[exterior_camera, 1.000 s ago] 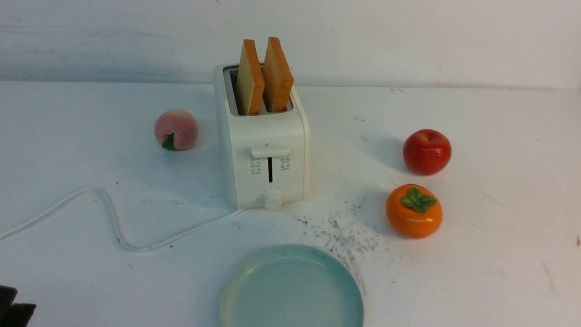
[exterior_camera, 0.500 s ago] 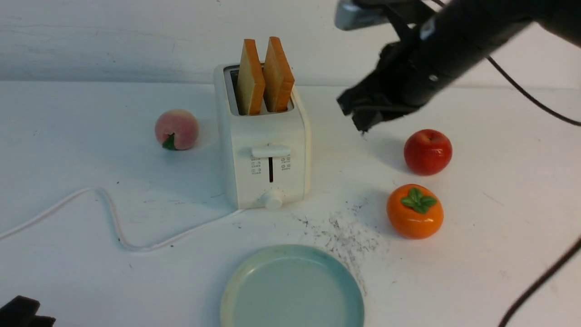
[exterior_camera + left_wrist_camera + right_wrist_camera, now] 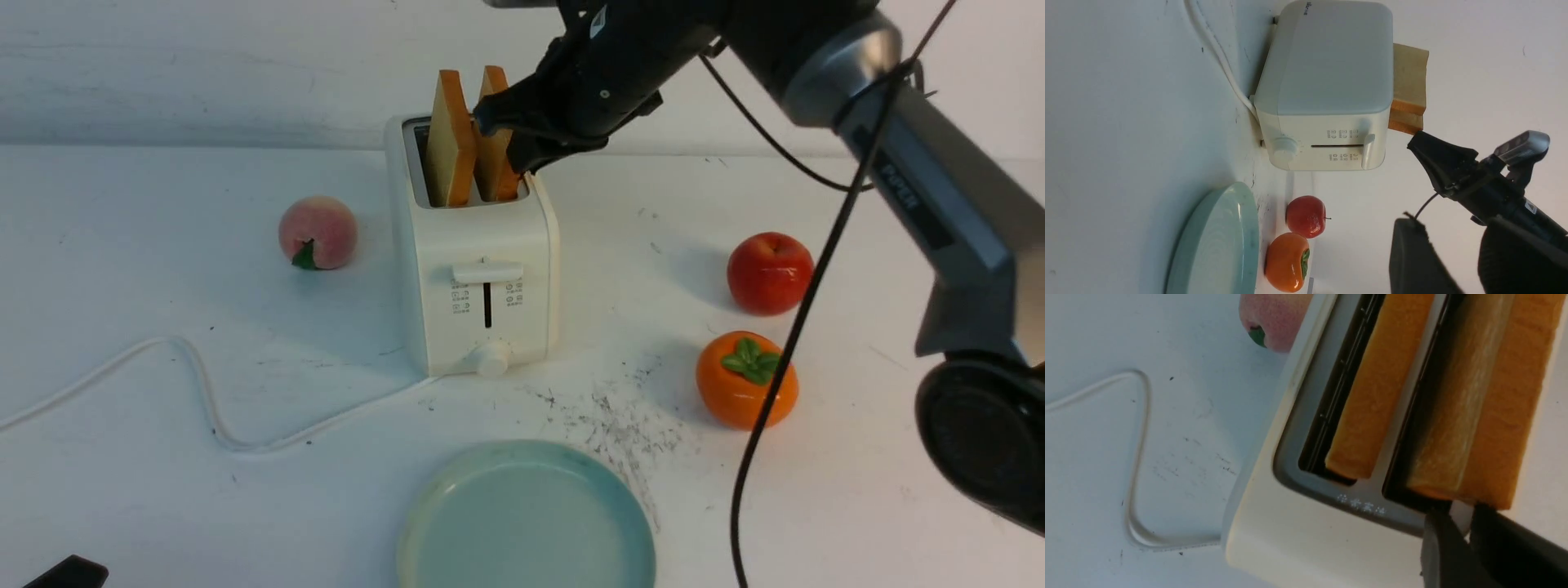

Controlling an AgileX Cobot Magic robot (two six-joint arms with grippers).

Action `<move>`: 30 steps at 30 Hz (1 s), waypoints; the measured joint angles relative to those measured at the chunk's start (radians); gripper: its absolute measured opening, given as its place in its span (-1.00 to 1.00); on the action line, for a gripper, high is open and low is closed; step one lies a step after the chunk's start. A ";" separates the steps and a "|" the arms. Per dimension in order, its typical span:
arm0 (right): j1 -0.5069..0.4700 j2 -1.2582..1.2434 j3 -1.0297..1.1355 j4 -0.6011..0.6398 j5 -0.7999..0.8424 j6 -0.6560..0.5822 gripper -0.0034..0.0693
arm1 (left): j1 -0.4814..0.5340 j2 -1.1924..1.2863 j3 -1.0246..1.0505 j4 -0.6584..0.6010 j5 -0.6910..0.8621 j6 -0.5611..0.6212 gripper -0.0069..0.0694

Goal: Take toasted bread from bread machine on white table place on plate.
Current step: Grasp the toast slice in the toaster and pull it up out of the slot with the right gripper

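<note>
The cream-white bread machine (image 3: 478, 278) stands mid-table with two slices of toasted bread upright in its slots: the left slice (image 3: 449, 139) and the right slice (image 3: 494, 163). My right gripper (image 3: 506, 143) reaches in from the upper right, and its tips are at the right slice's near corner. In the right wrist view, the right gripper (image 3: 1457, 510) is open by a narrow gap, just below that slice (image 3: 1490, 408). The teal plate (image 3: 526, 523) lies empty at the front. My left gripper (image 3: 1457, 257) is open and empty, low at the front left of the white table (image 3: 122, 498).
A peach (image 3: 317, 233) sits left of the toaster. A red apple (image 3: 769, 273) and an orange persimmon (image 3: 745, 380) sit to the right. The toaster's white cord (image 3: 204, 400) loops across the left of the table. Dark specks lie right of the plate.
My right arm has swung in from the upper right to the toaster's right slice, and its jaws have parted slightly. The toast and the plate have not moved.
</note>
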 joint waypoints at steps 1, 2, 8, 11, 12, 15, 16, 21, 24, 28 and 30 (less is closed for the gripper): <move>0.000 0.004 -0.013 -0.001 0.001 0.004 -0.42 | 0.000 0.000 0.000 0.000 0.000 0.000 -0.20; 0.000 0.004 -0.023 -0.005 0.000 0.007 -0.32 | 0.000 0.000 0.000 0.000 0.000 0.000 -0.20; 0.000 0.005 -0.038 -0.018 -0.021 0.007 0.05 | 0.000 0.000 0.000 0.020 0.001 0.001 -0.20; -0.001 0.015 -0.038 -0.018 -0.038 0.007 0.09 | 0.000 0.000 0.000 0.031 0.001 0.001 -0.20; -0.001 0.020 -0.038 -0.021 -0.048 0.007 0.10 | 0.000 0.000 0.000 0.033 0.001 0.001 -0.20; -0.001 0.036 -0.038 -0.037 -0.069 0.007 0.10 | 0.000 0.000 0.000 0.034 0.001 0.001 -0.20; -0.001 0.042 -0.038 -0.045 -0.078 0.007 0.10 | 0.000 0.000 0.000 0.034 0.001 0.001 -0.20; -0.001 0.059 -0.038 -0.052 -0.102 0.007 0.01 | 0.000 0.000 0.000 0.034 0.001 0.001 -0.20; -0.001 0.061 -0.038 -0.052 -0.111 0.007 -0.35 | 0.000 0.000 0.000 0.034 0.001 0.001 -0.20; -0.001 0.060 -0.038 -0.055 -0.127 0.008 -0.67 | 0.000 0.000 0.000 0.034 0.003 0.001 -0.20; -0.001 0.050 -0.038 -0.076 -0.126 0.009 -0.67 | 0.000 0.000 0.000 0.034 0.009 0.001 -0.20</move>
